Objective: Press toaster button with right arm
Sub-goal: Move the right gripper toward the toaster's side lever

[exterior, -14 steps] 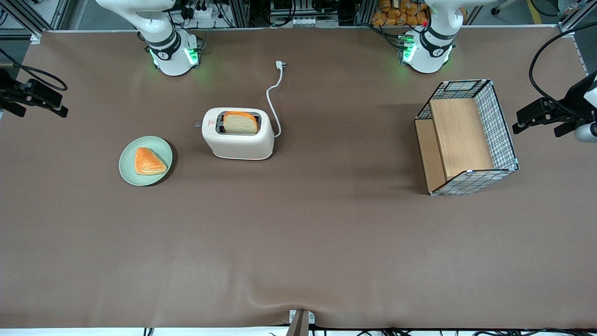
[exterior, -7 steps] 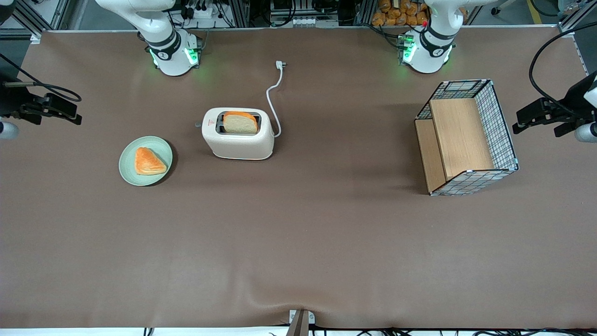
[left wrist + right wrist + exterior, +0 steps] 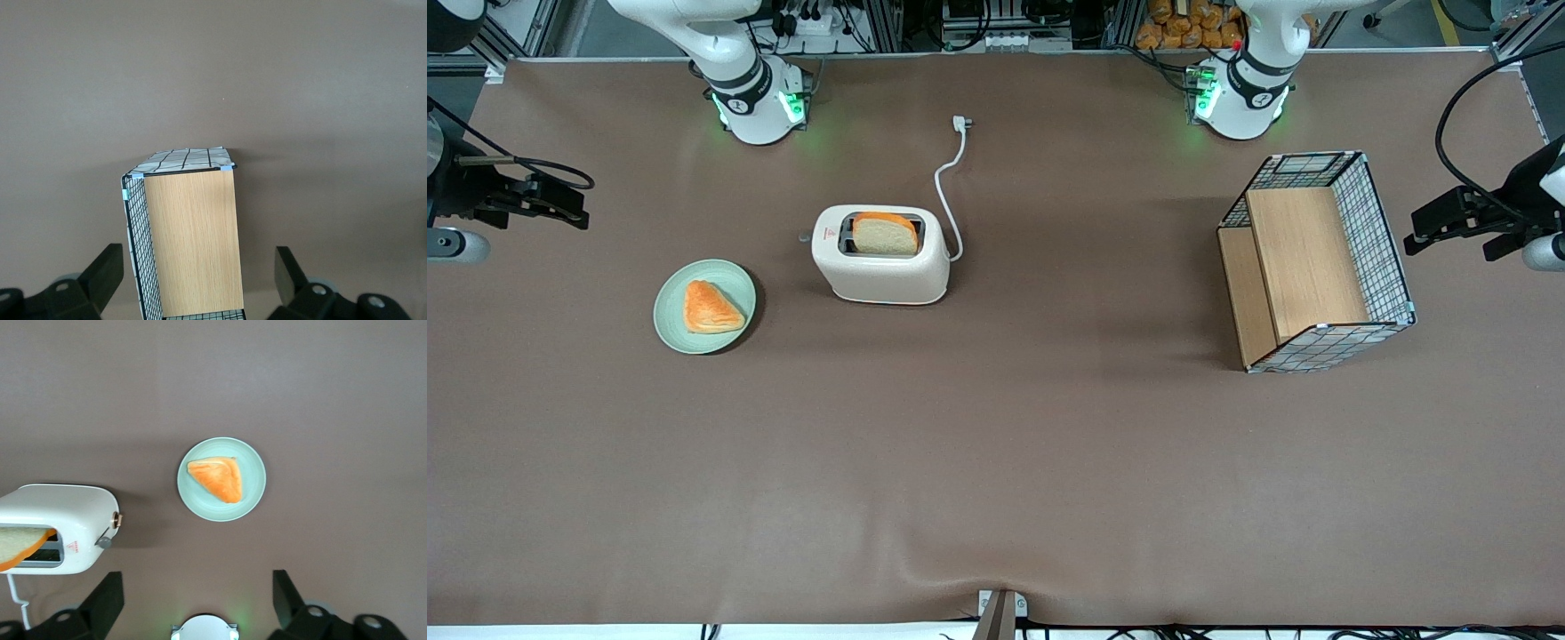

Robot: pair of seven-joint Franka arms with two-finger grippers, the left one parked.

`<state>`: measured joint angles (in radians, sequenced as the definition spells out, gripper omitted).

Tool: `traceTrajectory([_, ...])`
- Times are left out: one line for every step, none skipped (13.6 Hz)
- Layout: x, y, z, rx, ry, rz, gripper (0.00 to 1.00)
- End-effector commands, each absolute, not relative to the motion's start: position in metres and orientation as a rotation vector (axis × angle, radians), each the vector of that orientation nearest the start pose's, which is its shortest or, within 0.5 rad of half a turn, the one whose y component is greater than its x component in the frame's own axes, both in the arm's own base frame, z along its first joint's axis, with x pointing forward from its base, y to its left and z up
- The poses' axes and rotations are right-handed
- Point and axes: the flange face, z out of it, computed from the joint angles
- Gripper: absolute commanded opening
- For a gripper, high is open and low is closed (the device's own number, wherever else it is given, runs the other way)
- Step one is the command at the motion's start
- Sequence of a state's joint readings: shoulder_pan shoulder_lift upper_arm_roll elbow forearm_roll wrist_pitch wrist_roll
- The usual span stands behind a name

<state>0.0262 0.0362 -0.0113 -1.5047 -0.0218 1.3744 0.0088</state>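
The cream-white toaster (image 3: 880,258) stands on the brown table with a slice of bread (image 3: 884,234) upright in its slot. The small grey toaster button (image 3: 805,236) sticks out of its narrow end, the end facing the working arm's side. The right arm's black gripper (image 3: 576,206) hangs above the table's edge at the working arm's end, well apart from the toaster. In the right wrist view the gripper (image 3: 196,581) is open and holds nothing, and the toaster (image 3: 60,520) and its button (image 3: 104,542) show below it.
A pale green plate (image 3: 676,331) with an orange pastry (image 3: 710,308) lies beside the toaster, nearer to the front camera and toward the working arm's end. The white cord (image 3: 947,191) trails from the toaster toward the arm bases. A wire basket with wooden boards (image 3: 1316,258) lies toward the parked arm's end.
The right arm's gripper has come in over the table edge, moving toward the toaster. The toaster, bread and plate have not moved.
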Motion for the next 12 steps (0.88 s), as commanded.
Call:
traceTrajectory([0.54, -0.002, 0.601, -3.044, 0.041, 0.348, 0.34])
traceTrajectory([0.535, -0.007, 0.585, -2.955, 0.073, 0.394, 0.2])
traceTrajectory([0.53, -0.005, 0.575, -2.904, 0.081, 0.413, 0.11])
traceTrajectory([0.524, -0.003, 0.569, -2.885, 0.088, 0.408, 0.03])
traceTrajectory([0.519, 0.002, 0.564, -2.888, 0.085, 0.39, 0.0])
traceTrajectory([0.513, 0.007, 0.556, -2.893, 0.103, 0.379, 0.0])
traceTrajectory([0.507, 0.007, 0.544, -2.887, 0.121, 0.373, 0.0])
traceTrajectory([0.501, 0.01, 0.53, -2.84, 0.138, 0.381, 0.0])
traceTrajectory([0.49, 0.013, 0.515, -2.789, 0.166, 0.365, 0.0])
traceTrajectory([0.476, 0.016, 0.501, -2.785, 0.187, 0.315, 0.0])
traceTrajectory([0.464, 0.018, 0.487, -2.787, 0.202, 0.288, 0.0])
traceTrajectory([0.456, 0.023, 0.475, -2.789, 0.201, 0.287, 0.0])
